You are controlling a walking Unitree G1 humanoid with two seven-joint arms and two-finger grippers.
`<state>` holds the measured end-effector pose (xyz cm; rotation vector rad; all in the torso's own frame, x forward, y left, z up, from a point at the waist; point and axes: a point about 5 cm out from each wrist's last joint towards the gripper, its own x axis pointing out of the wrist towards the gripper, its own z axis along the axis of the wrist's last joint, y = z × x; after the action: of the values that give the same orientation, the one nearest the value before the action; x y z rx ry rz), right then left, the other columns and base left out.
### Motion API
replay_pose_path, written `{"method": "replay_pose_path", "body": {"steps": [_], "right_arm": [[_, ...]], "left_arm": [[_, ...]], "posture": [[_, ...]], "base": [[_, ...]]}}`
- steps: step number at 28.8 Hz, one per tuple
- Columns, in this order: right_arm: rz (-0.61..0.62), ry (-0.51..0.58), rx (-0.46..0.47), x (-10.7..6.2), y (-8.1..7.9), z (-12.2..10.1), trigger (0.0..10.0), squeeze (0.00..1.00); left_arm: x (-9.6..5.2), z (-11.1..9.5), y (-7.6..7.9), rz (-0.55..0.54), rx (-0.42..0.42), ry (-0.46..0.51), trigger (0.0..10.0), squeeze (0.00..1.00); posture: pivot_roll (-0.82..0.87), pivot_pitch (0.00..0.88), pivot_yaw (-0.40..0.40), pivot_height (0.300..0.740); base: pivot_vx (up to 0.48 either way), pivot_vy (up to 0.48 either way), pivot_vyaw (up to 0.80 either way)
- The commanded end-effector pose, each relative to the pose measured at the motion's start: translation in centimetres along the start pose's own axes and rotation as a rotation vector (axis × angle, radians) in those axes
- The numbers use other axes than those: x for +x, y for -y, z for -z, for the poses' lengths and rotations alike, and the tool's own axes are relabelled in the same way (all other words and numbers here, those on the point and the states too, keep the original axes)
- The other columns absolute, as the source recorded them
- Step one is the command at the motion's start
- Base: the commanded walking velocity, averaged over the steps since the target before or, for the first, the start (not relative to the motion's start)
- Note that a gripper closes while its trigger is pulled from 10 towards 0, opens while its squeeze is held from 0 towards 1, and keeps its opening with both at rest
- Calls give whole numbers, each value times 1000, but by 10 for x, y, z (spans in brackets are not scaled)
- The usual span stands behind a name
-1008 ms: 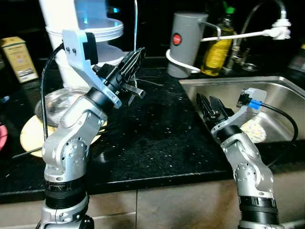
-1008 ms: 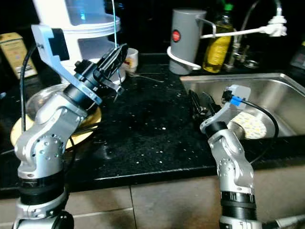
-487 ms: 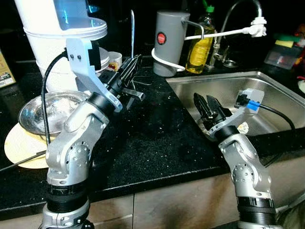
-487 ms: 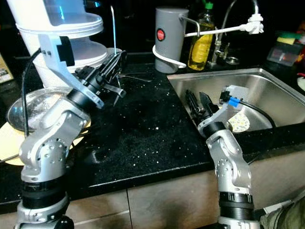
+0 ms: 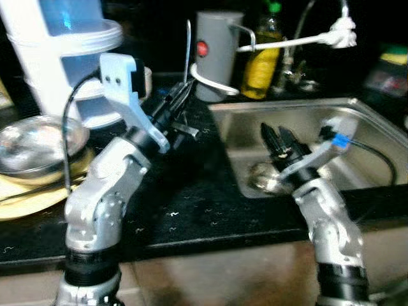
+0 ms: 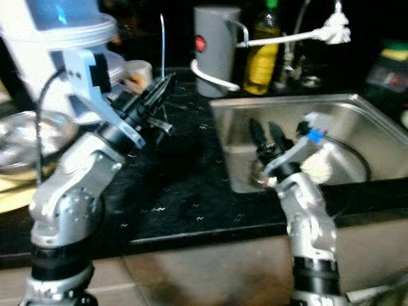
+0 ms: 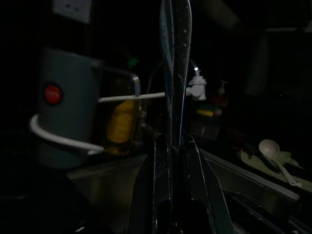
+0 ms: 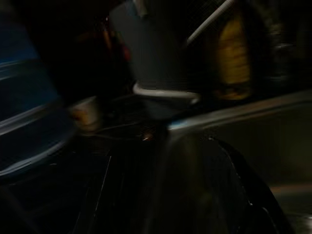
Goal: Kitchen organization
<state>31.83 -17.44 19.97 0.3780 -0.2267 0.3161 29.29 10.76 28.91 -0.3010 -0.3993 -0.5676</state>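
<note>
Left gripper [image 5: 180,97] clamps upright knife [image 5: 188,48]; right gripper [image 5: 276,136] spread above sink [image 5: 376,124]

left gripper [image 7: 174,146] fingers pinch an upright metal blade [image 7: 175,68] before a grey jug [image 7: 63,112].

The countertop [image 5: 191,204] was black with fine white speckles. A grey jug [image 5: 215,54] carried a red dot and a white cord looped at its base. The oil bottle [image 5: 262,57] was yellow with a green cap. The sink [image 5: 357,115] was silver steel. A white container [image 5: 60,57] glowed blue near its top. The steel bowl [image 5: 38,143] sat on a pale yellow plate [image 5: 25,197]. Both arms were silver with black fingers; the right wrist bore a blue plug [image 5: 341,139].
</note>
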Motion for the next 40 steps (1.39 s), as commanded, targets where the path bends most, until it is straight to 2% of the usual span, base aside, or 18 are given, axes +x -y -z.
{"method": "replay_pose_path", "body": {"steps": [1,9,15,21,24,27,29,30,31,32,33,37,40], "right_arm": [[-2,0,-5,-1,0,-1,10000,0],[-7,-4,-8,-1,0,0,10000,0],[-11,-7,-10,-1,-1,0,10000,0],[-13,-9,-13,-2,0,0,10000,0],[-15,-9,-13,-2,-1,0,10000,0],[-16,-10,-13,-2,-1,0,10000,0],[-17,-13,-14,-2,-1,0,10000,0],[-18,-13,-14,-2,-1,0,10000,0],[-18,-14,-15,-1,-1,0,10000,0],[-19,-19,-23,-2,-2,1,10000,0],[-20,-23,-30,-2,-2,1,10000,0],[-21,-30,-37,-4,-2,2,10000,0],[-13,-29,-41,-7,-1,1,10000,0]], "left_arm": [[1,-1,4,13,-5,7,10000,0],[2,1,2,8,-5,4,10000,0],[2,-2,-12,-25,5,9,10000,0],[3,-7,-20,-39,26,21,10000,0],[4,-6,-22,-42,32,17,10000,0],[4,-1,-31,-61,55,-8,10000,0],[4,3,-40,-85,98,-39,10000,0],[5,6,-46,-94,158,-65,10000,0],[6,11,-52,-99,273,-110,10000,0],[8,15,-58,-102,350,-127,10000,0],[9,17,-62,-104,394,-133,10000,0],[14,21,-66,-84,415,-133,10000,0],[17,30,-70,-57,388,-155,10000,0]], "posture": [[-87,0,-51,740],[-88,0,-52,740],[-91,0,-55,740],[-93,0,-55,740],[-94,0,-57,740],[-94,0,-59,740],[-93,0,-60,740],[-95,0,-59,740],[-96,0,-58,740],[-102,0,-54,740],[-106,0,-52,740],[-121,0,-40,740],[-134,0,-30,740]], "base": [[0,-480,0],[0,-478,0],[0,0,0],[0,0,0],[0,0,0],[0,0,0],[0,0,0],[0,0,0],[0,0,0],[0,0,0],[0,0,0],[0,0,0],[0,0,0]]}}
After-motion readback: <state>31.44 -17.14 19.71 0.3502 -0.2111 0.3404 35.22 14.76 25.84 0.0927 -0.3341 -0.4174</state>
